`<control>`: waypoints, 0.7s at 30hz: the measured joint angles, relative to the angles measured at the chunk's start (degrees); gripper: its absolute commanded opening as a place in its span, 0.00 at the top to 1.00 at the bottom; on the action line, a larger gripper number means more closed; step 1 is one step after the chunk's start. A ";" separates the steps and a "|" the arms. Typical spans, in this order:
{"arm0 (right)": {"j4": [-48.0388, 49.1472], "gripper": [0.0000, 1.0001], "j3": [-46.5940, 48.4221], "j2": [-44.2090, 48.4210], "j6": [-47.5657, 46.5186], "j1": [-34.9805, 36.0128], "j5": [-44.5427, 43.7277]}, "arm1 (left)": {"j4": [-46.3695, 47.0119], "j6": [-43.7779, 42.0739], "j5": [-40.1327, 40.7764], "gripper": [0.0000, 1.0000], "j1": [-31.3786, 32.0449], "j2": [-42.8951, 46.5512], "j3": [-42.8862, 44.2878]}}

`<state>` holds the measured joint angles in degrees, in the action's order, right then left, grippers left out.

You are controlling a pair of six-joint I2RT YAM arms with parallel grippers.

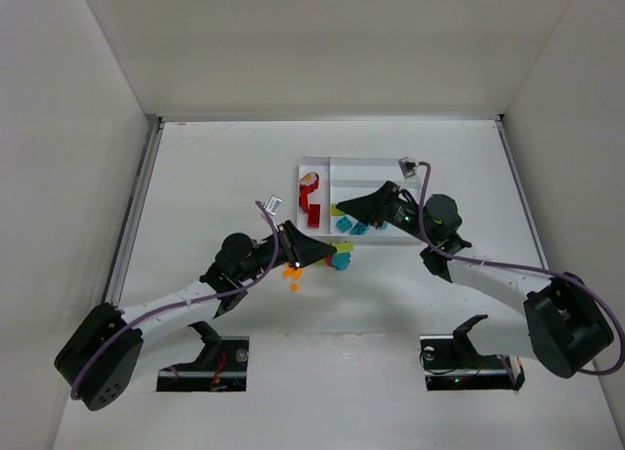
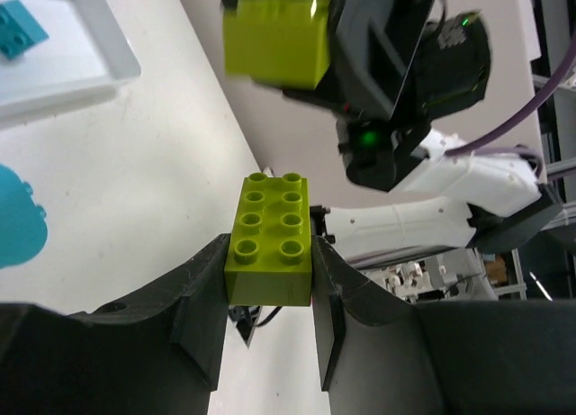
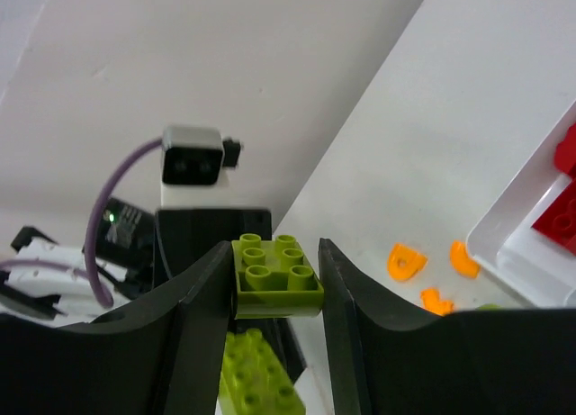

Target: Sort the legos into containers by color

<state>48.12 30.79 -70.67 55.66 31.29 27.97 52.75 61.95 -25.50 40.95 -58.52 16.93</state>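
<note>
Only wrist views show studs facing them: my left gripper clamps a long brick pointing forward, my right gripper an oblong brick near the tray

You have plain white walls on three sides of a white table, all evenly and softly lit.

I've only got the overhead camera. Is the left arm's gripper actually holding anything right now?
Observer: Yes, the left gripper is shut on a lime green eight-stud plastic brick.
Operator: And the right one?
Observer: The right gripper holds a lime green plastic brick with at least six studs.
Operator: Are the two bricks touching?
Observer: No, the left wrist view shows a clear gap between them.
</note>
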 measured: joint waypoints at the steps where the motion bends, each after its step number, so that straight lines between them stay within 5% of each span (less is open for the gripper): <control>1: 0.07 0.61 0.48 -0.33 0.00 -0.31 -0.39 | -0.28 -0.07 -0.50 0.87 0.26 -0.33 -0.22; 12: -1.33 0.60 5.18 -8.46 -2.84 -5.29 -3.39 | -0.79 -0.20 -2.23 0.87 -1.25 -0.63 -0.50; 21: -17.53 0.60 17.35 -20.76 -12.07 -7.93 -16.92 | -1.68 -0.70 -1.66 0.87 -5.62 -0.50 -0.50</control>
<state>30.59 48.14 -91.44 43.59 23.35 11.05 51.07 61.25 -27.16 35.33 -59.02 16.43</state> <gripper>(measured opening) 0.448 0.334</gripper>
